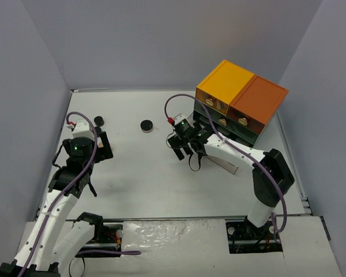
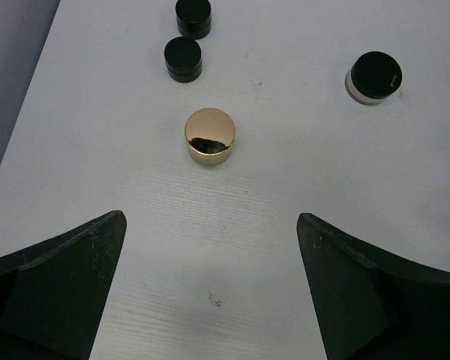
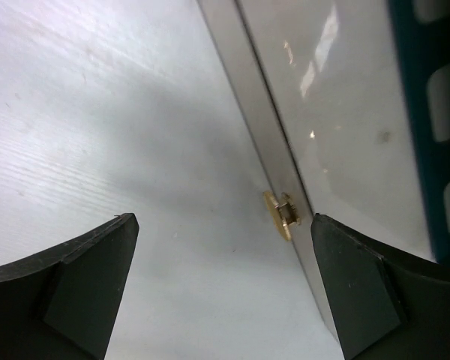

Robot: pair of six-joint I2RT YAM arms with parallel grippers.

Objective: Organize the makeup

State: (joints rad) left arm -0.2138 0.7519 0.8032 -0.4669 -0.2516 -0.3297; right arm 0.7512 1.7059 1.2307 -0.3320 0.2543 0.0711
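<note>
1 gold jar (image 2: 210,135) stands on the table (image 2: 300,187) just ahead of my left gripper (image 2: 210,300), on its centreline, untouched; jaws wide apart, empty. 2 black jars (image 2: 183,58) beyond it; 1 clear jar (image 2: 373,76) off right. Right gripper (image 3: 217,292): jaws apart, empty, low beside the box (image 1: 242,104), knob (image 3: 281,215) just ahead, nearer the right finger. Step, as I judge: a drawer is now open. Next: I back the right gripper away from the knob, leaving the drawer open; left then descends on the gold jar.
</note>
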